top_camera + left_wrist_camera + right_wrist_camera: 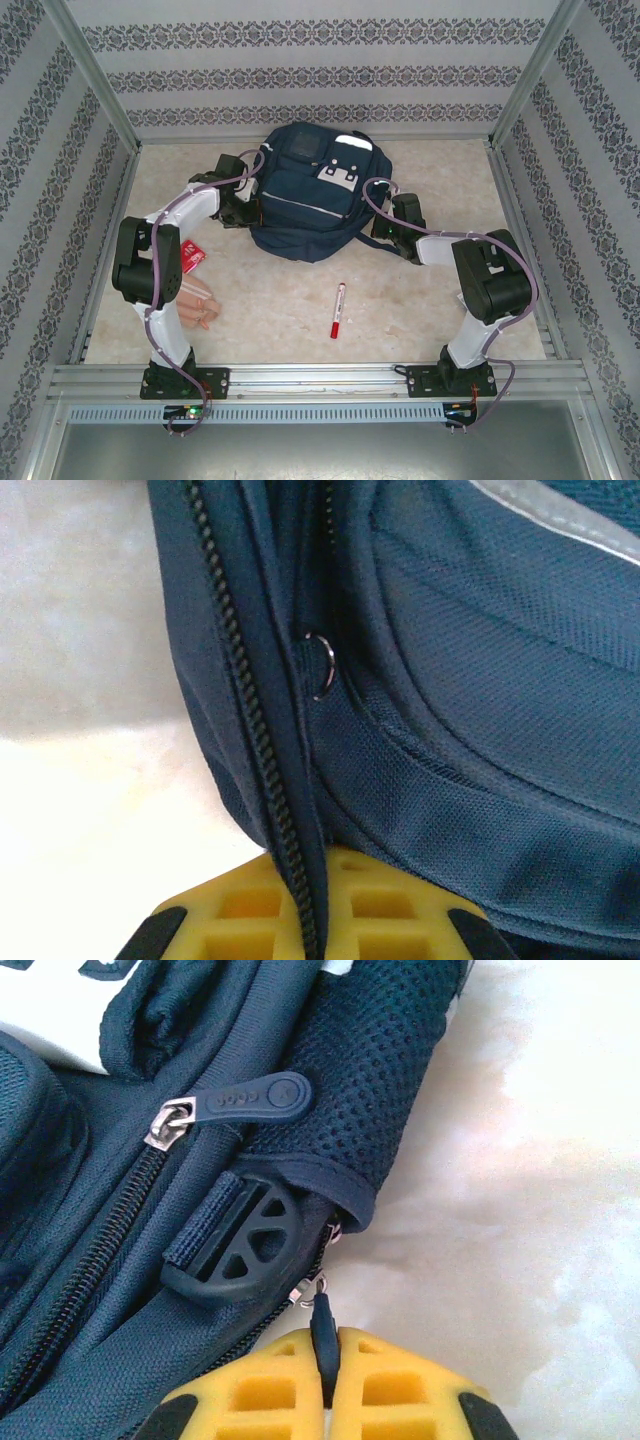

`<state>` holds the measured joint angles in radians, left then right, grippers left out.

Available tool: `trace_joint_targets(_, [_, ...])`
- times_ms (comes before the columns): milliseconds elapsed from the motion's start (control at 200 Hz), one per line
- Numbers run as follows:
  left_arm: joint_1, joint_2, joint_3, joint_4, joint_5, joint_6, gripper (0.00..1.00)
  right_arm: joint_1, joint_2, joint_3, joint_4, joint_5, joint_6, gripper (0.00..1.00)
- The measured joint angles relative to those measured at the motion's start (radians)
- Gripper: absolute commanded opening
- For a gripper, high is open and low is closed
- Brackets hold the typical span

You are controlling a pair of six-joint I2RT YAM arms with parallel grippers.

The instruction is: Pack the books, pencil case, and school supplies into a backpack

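Two grippers clamping the backpack from either side

Both arms are reaching over the pale marbled table to the large navy-blue fabric backpack, which is lying near the far middle of the table in the top view. The left gripper is meeting the bag at its 9 o'clock edge. In the left wrist view its yellow fingers are pressing together on the backpack's seam, with the black zipper teeth running down between them at 6 o'clock. A small metal ring is sitting just beside that zipper. The right gripper is touching the bag at about 4 o'clock. Its yellow fingers are squeezing a thin dark zipper pull, just below a black plastic buckle. The slim white marker pen with a red cap is lying at the backpack's 6 o'clock, well apart from both grippers. The soft peach-pink ribbed pencil case is lying at 7 o'clock, partly under the left arm.
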<state>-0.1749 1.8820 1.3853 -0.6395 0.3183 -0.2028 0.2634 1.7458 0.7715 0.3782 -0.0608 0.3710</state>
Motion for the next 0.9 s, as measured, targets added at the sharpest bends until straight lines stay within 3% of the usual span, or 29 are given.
trace_joint_targets(25, [0.0, 0.0, 0.001, -0.001, -0.001, 0.01, 0.5, -0.002, 0.0, 0.0, 0.0, -0.009, -0.002, 0.0])
trace_joint_targets(75, [0.002, -0.002, 0.001, -0.006, 0.003, 0.027, 0.6, -0.006, 0.0, 0.0, -0.002, -0.032, -0.004, 0.0])
trace_joint_targets(225, [0.005, -0.048, 0.004, -0.02, 0.04, 0.045, 0.67, 0.018, -0.038, -0.002, -0.022, -0.068, -0.016, 0.0])
trace_joint_targets(365, [-0.016, -0.201, 0.011, -0.035, 0.059, 0.093, 0.73, 0.1, -0.077, -0.002, -0.039, -0.1, -0.045, 0.0])
trace_joint_targets(490, [-0.175, -0.355, -0.047, 0.039, 0.033, 0.207, 0.85, 0.146, -0.078, -0.002, -0.064, -0.167, -0.061, 0.0])
trace_joint_targets(640, [-0.386, -0.377, -0.194, 0.201, 0.021, 0.357, 0.82, 0.154, -0.078, -0.002, -0.064, -0.256, -0.065, 0.0])
trace_joint_targets(899, [-0.392, -0.162, -0.216, 0.244, -0.103, 0.492, 0.66, 0.172, -0.078, -0.002, -0.064, -0.332, -0.064, 0.0])
